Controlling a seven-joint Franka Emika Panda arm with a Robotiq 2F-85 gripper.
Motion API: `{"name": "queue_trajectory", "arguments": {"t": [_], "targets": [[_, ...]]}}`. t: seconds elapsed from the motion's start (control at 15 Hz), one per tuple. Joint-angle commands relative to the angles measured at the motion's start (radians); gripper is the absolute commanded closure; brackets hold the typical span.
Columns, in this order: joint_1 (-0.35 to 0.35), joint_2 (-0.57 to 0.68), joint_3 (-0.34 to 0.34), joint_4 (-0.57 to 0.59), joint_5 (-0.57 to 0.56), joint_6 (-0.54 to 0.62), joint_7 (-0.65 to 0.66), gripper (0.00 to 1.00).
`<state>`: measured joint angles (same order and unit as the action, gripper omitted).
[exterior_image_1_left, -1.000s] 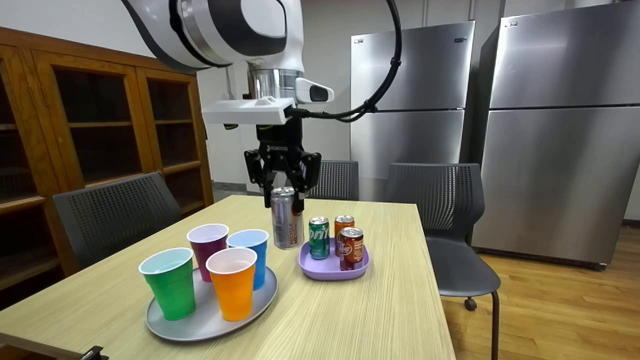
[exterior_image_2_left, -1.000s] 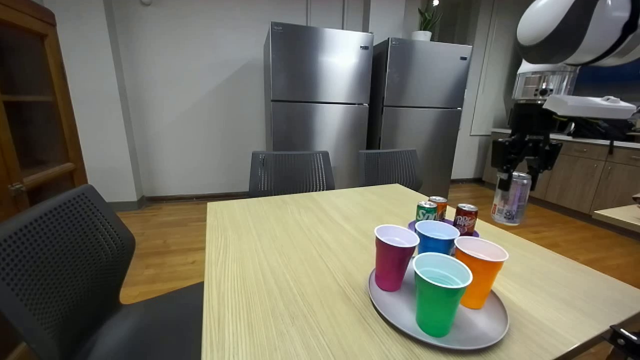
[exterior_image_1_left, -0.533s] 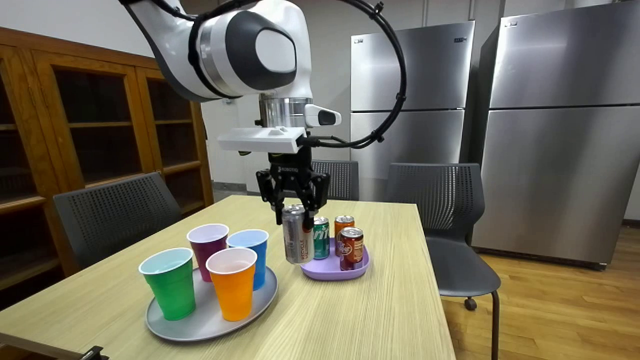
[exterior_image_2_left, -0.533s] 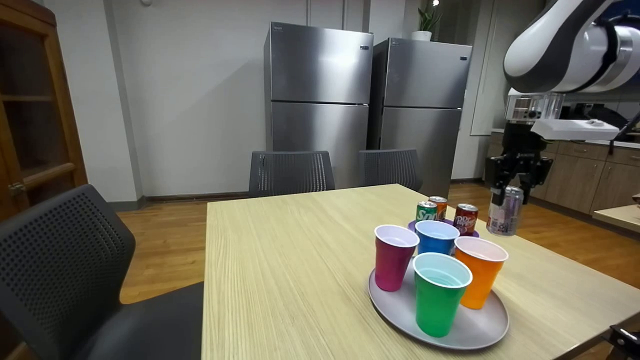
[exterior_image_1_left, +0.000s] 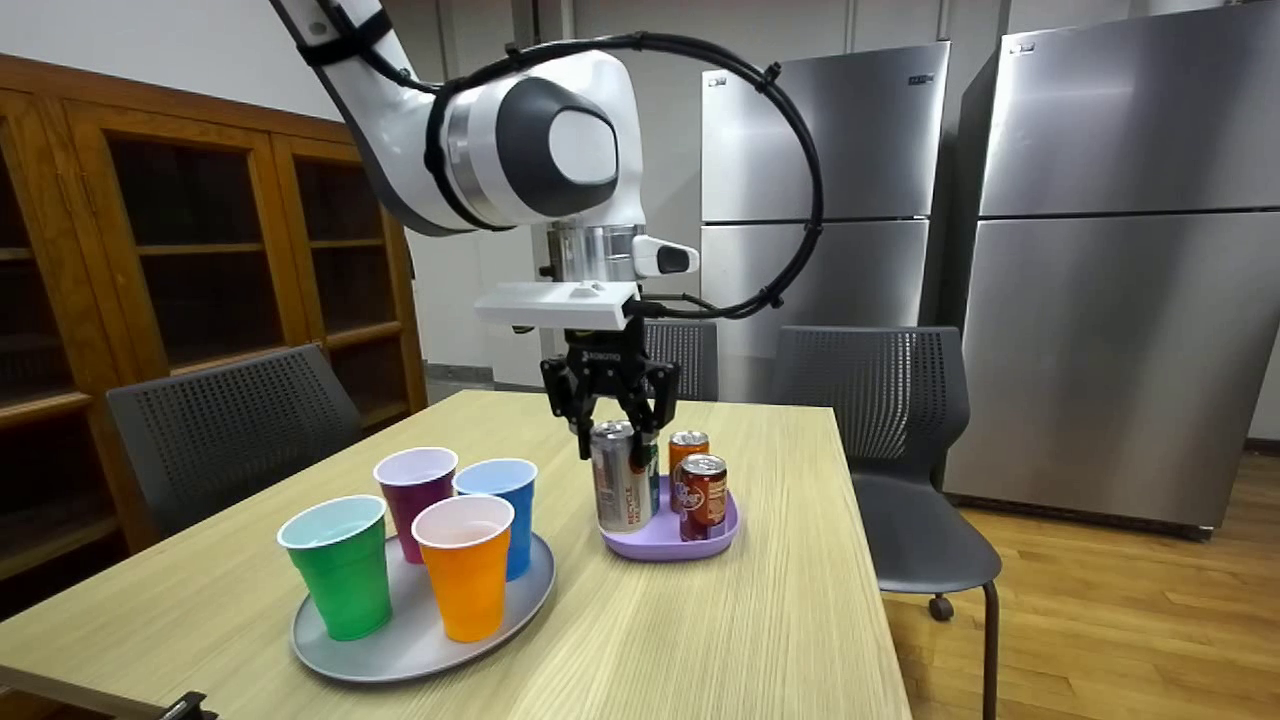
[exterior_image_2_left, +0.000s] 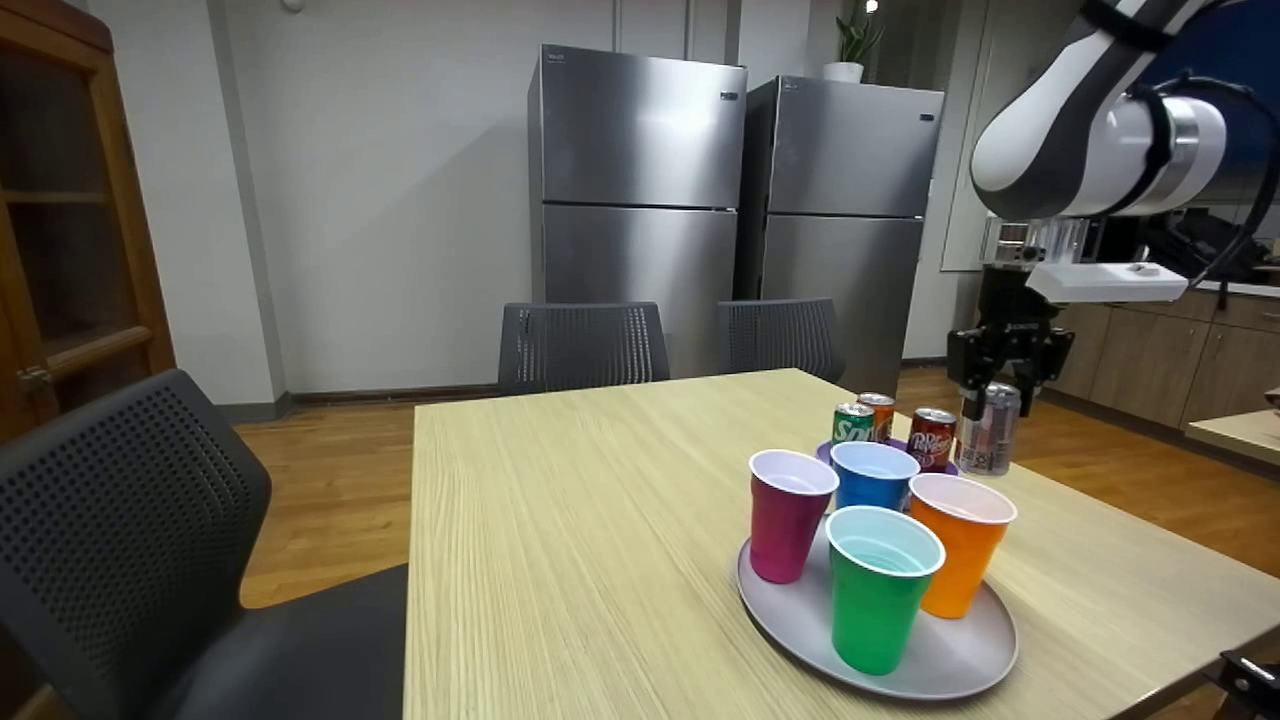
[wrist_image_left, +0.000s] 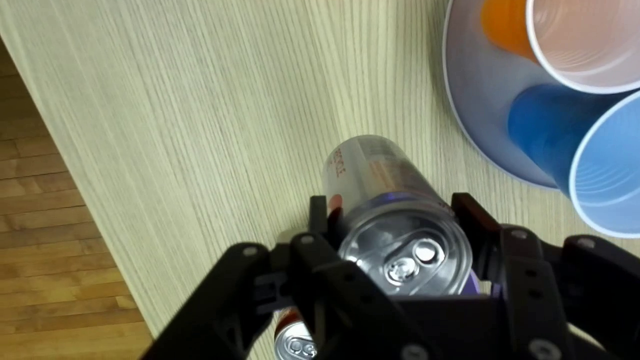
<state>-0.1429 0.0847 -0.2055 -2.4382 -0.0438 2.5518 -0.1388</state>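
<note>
My gripper (exterior_image_1_left: 612, 450) is shut on a tall silver can (exterior_image_1_left: 618, 490), its fingers on both sides of the upper part. The can is upright in both exterior views, and in the wrist view its lid and tab (wrist_image_left: 407, 260) face the camera. A purple tray (exterior_image_1_left: 660, 550) lies close beside it, bearing an orange can (exterior_image_1_left: 685, 450), a dark red Dr Pepper can (exterior_image_1_left: 703, 500) and a green Sprite can (exterior_image_2_left: 852, 422). In an exterior view the silver can (exterior_image_2_left: 988, 440) stands to the right of these small cans. Whether its base touches anything, I cannot tell.
A grey round plate (exterior_image_1_left: 400, 655) carries a green cup (exterior_image_1_left: 340, 580), an orange cup (exterior_image_1_left: 465, 580), a blue cup (exterior_image_1_left: 510, 510) and a purple cup (exterior_image_1_left: 405, 505). Chairs (exterior_image_1_left: 870, 400) stand around the table, with refrigerators (exterior_image_1_left: 825, 250) behind.
The arm has come down with the silver can, shifting toward the purple tray. In an exterior view the can now covers most of the Sprite can. The grip looks the same.
</note>
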Motion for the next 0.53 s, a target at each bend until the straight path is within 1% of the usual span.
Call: {"name": "queue_trajectory", "arguments": {"t": [0.0, 0.47], "targets": [[-0.014, 0.069, 0.026, 0.077, 0.034, 0.009, -0.025, 0.62], [-0.025, 0.176, 0.057, 0.166, 0.083, 0.03, -0.033, 0.62]]}}
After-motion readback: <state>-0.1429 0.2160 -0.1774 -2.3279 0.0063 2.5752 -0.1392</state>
